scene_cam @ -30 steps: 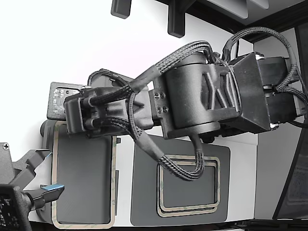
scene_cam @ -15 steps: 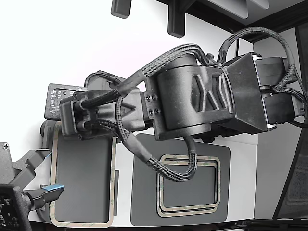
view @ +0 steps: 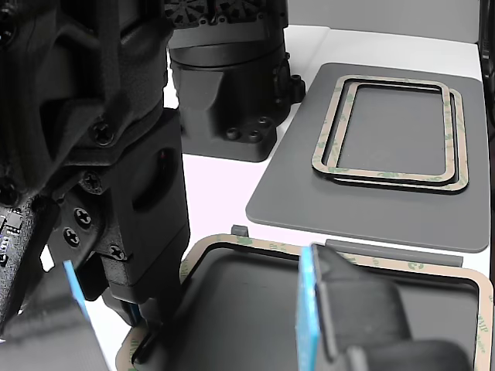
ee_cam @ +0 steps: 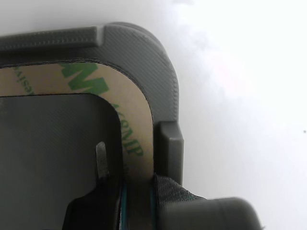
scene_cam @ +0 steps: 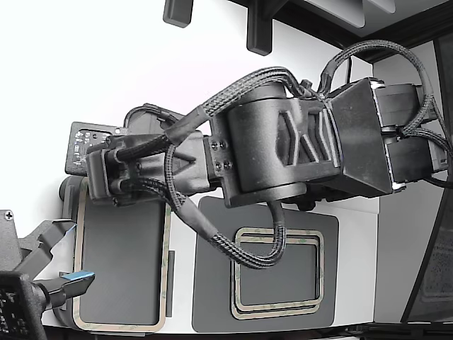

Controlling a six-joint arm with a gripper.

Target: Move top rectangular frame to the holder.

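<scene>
Seating the frame into the holder

My end effector (ee_cam: 136, 201) is pinching the thin beige rectangular frame (scene_cam: 168, 269) at one end, now lowering it flush inside the dark grey tabbed plastic holder (ee_cam: 163, 81); compared with a second ago it's nearly seated, so release is close.

Dark grey pad (scene_cam: 212, 283) on white table (scene_cam: 56, 71) — 2 stacked frames (scene_cam: 277, 309) atop.
</scene>
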